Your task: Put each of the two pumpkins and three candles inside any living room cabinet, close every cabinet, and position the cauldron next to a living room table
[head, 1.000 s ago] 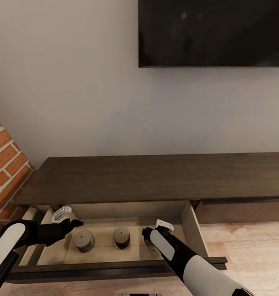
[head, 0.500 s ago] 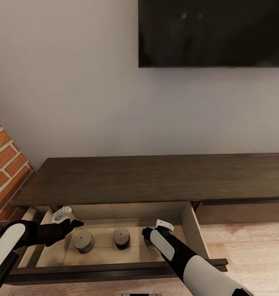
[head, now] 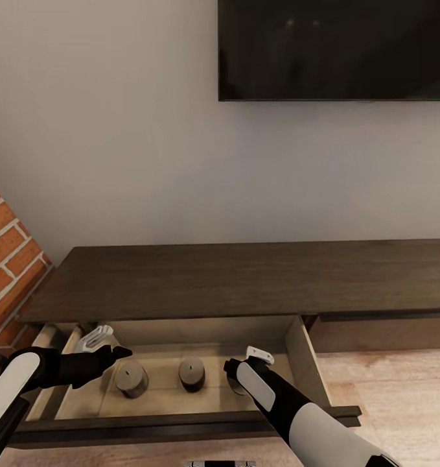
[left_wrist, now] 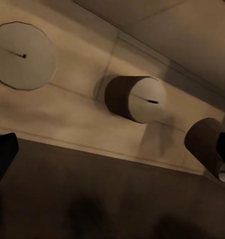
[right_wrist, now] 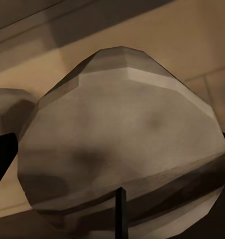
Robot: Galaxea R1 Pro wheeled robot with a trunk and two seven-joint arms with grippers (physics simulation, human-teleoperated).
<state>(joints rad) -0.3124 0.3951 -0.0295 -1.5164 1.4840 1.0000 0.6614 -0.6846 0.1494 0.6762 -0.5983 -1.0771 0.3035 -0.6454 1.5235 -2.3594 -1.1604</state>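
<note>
The dark brown cabinet (head: 245, 279) has its left drawer (head: 297, 357) pulled out, and three candles stand on the pale drawer floor. Two candles (head: 131, 378) (head: 192, 374) stand free in the middle. My right gripper (head: 236, 377) reaches down over the third candle (right_wrist: 122, 144), which sits between its open fingers (right_wrist: 3, 162). My left gripper (head: 116, 353) hovers open over the drawer's left end, beside the nearest candle (left_wrist: 24, 56). The left wrist view also takes in the middle candle (left_wrist: 137, 98) and the far candle (left_wrist: 204, 142). The pumpkins and the cauldron are out of view.
A black TV (head: 336, 48) hangs on the wall above the cabinet. A brick wall (head: 6, 259) borders the left side. The drawer front (head: 181, 425) juts toward me over the wooden floor (head: 401, 389). The cabinet's right drawer (head: 382, 334) is shut.
The camera has shifted slightly. The arms and candles have stayed where they were.
</note>
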